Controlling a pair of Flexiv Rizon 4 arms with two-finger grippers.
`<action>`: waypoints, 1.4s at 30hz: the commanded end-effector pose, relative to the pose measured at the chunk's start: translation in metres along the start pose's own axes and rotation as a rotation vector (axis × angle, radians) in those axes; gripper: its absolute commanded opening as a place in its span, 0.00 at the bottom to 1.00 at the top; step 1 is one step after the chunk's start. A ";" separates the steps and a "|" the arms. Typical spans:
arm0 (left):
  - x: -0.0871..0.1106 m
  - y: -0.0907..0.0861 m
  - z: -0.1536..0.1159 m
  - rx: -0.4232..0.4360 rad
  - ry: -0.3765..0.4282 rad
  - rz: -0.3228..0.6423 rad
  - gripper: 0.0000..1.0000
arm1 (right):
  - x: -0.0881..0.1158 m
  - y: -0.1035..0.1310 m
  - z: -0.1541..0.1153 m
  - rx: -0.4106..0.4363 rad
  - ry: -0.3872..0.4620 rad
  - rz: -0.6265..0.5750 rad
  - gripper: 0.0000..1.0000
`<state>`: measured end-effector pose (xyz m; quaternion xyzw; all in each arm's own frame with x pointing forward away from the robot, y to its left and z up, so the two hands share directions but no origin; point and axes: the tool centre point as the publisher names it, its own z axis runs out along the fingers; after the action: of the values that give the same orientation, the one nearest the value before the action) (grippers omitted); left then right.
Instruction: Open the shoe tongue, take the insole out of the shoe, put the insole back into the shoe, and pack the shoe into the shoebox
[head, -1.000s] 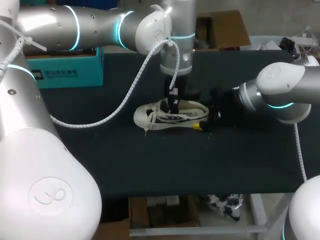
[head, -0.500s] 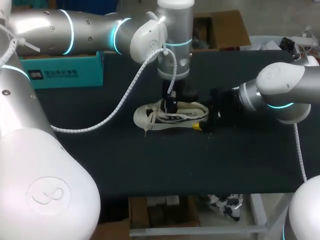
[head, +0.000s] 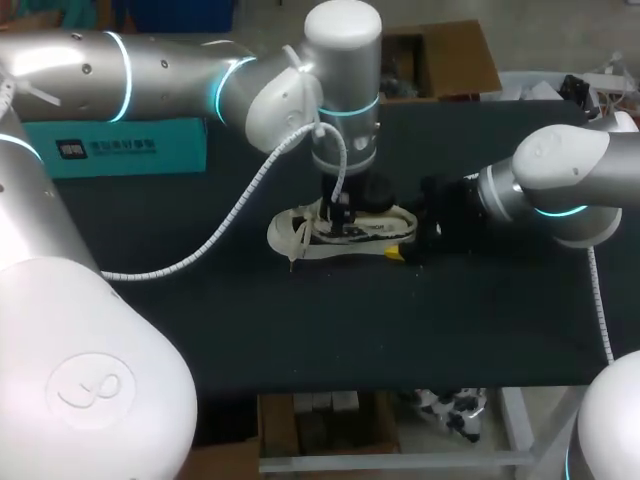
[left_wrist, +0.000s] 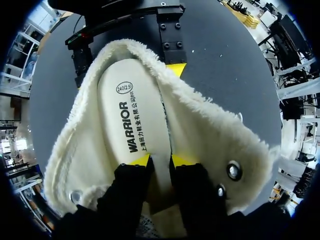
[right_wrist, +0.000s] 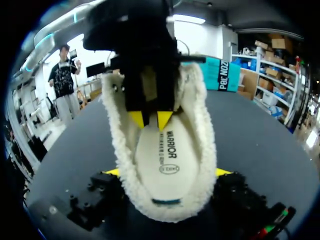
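Desk (head: 400, 330), head view: white fleece-lined shoe (head: 345, 238) at mid-frame, toe pointing left. Right gripper (right_wrist: 167, 172) has its fingers clamped on the heel from both sides. Left gripper (left_wrist: 160, 160) is down in the opening, fingers slightly apart on the insole (left_wrist: 132, 110), which lies flat inside. Likely step: drawing the insole out. Grip it, lift slowly and peel it up through the opening, with the right arm bracing so the shoe stays down. Teal shoebox (head: 130, 148) sits at far upper left.

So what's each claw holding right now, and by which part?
The left claw holds nothing yet; the right claw clamps the cream fleece-lined shoe by its heel.
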<state>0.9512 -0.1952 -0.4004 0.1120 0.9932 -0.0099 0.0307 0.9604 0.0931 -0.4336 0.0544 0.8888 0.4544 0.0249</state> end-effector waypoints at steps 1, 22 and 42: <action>-0.011 -0.001 0.068 -0.021 -0.072 -0.009 0.27 | 0.002 -0.006 0.007 -0.004 0.001 -0.001 0.00; -0.052 0.006 0.043 0.021 -0.167 0.014 0.00 | 0.002 -0.006 0.007 -0.004 0.001 -0.001 0.00; -0.007 -0.022 -0.082 0.260 -0.109 0.129 0.00 | 0.002 -0.006 0.007 -0.004 0.001 -0.001 0.00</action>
<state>0.9508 -0.2206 -0.3253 0.1767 0.9714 -0.1401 0.0745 0.9609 0.0925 -0.4333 0.0548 0.8888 0.4544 0.0252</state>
